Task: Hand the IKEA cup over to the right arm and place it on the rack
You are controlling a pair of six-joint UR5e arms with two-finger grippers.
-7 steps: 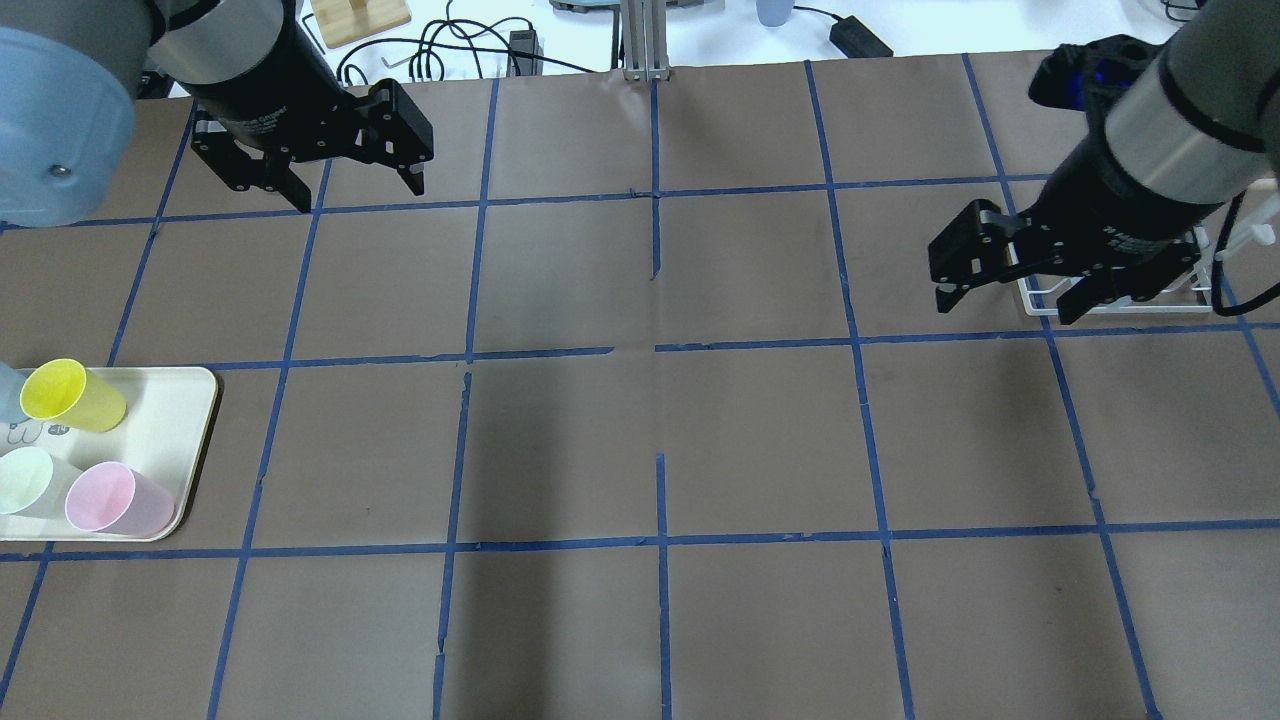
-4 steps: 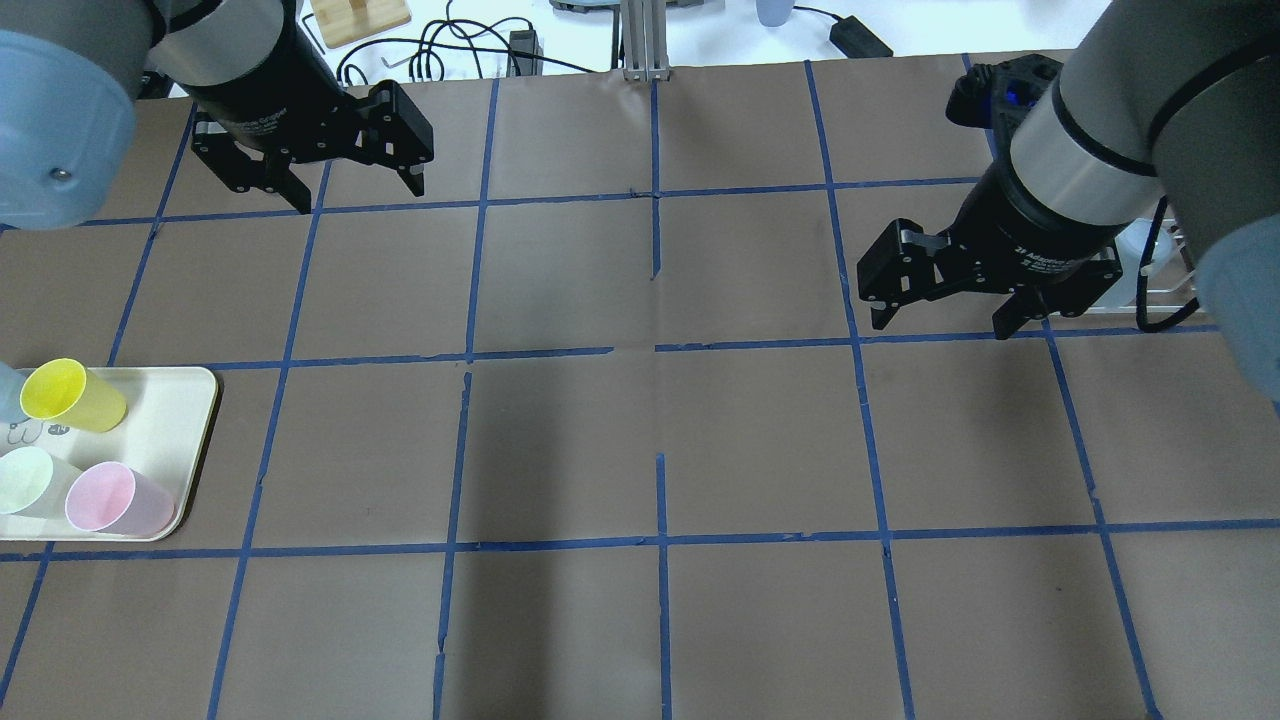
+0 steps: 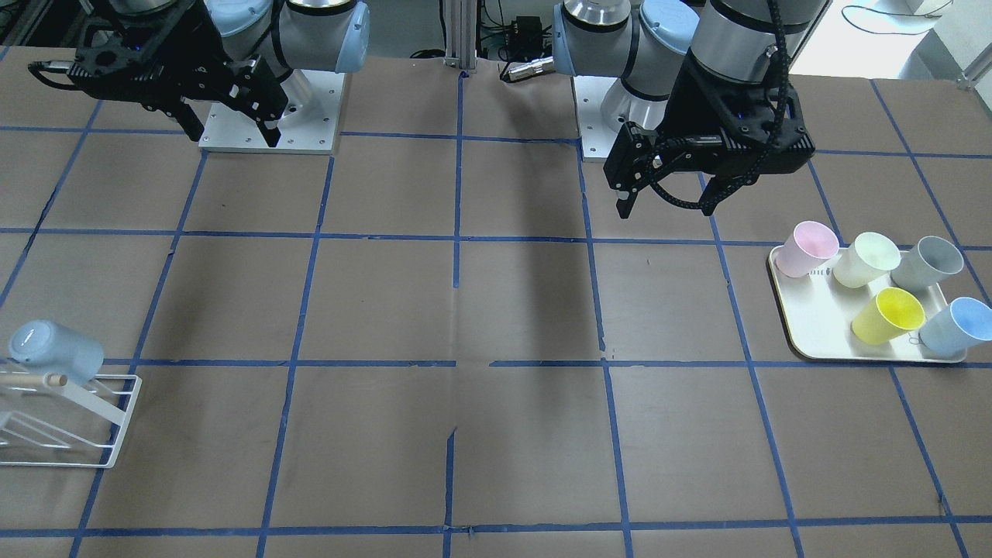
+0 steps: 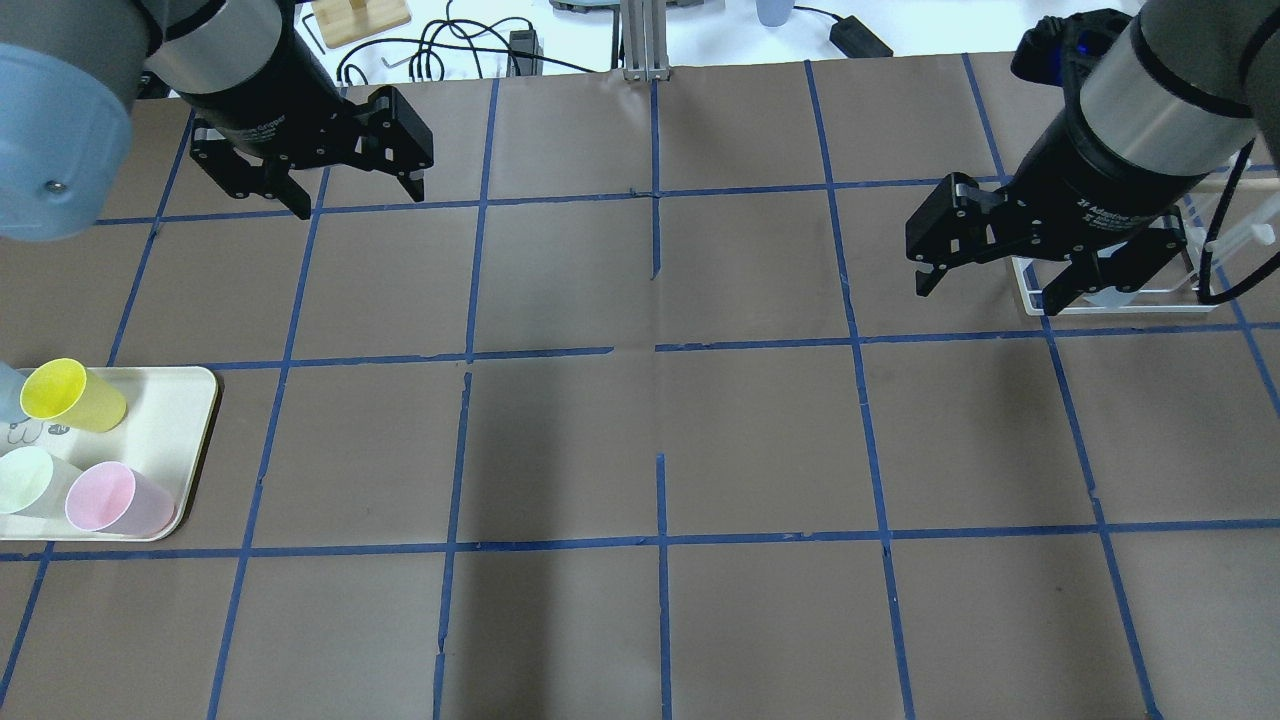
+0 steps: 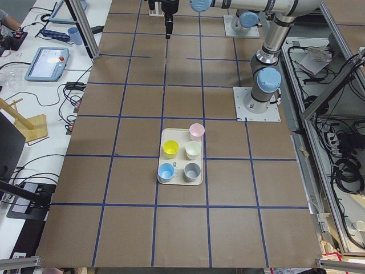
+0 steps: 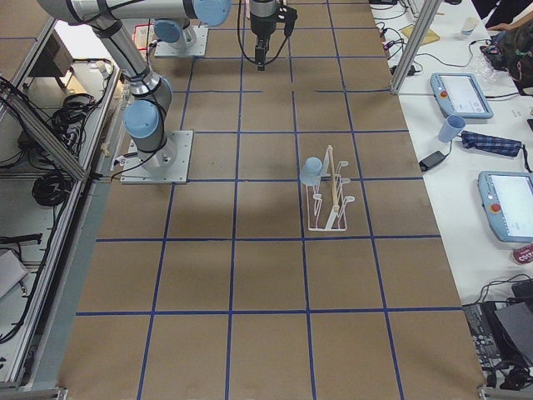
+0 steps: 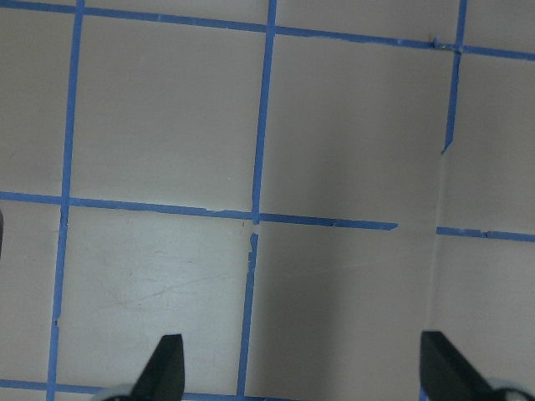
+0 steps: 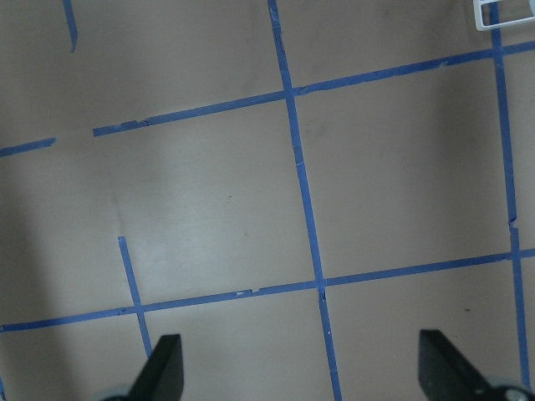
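The IKEA cup (image 3: 54,353), pale blue, sits upside down and tilted on the near end of the white wire rack (image 3: 74,422); the exterior right view shows the cup (image 6: 311,171) on the rack (image 6: 331,200) too. My right gripper (image 4: 990,295) is open and empty, hanging above the table just left of the rack (image 4: 1130,305), apart from the cup. In the front view the right gripper (image 3: 231,136) is near its base. My left gripper (image 4: 360,200) is open and empty at the far left, and the front view shows it (image 3: 666,205) as well. The left wrist view shows only the table, the right one also a corner of the rack.
A cream tray (image 3: 806,341) on the robot's left holds a second blue cup (image 3: 957,325), a grey cup (image 3: 926,262), a yellow cup (image 3: 887,316), a pale green cup (image 3: 866,260) and a pink cup (image 3: 806,248). Brown paper with a blue tape grid (image 4: 660,350) covers the table.
My right gripper swung left toward the table's middle, then back toward the rack, staying open. My left gripper has barely moved.
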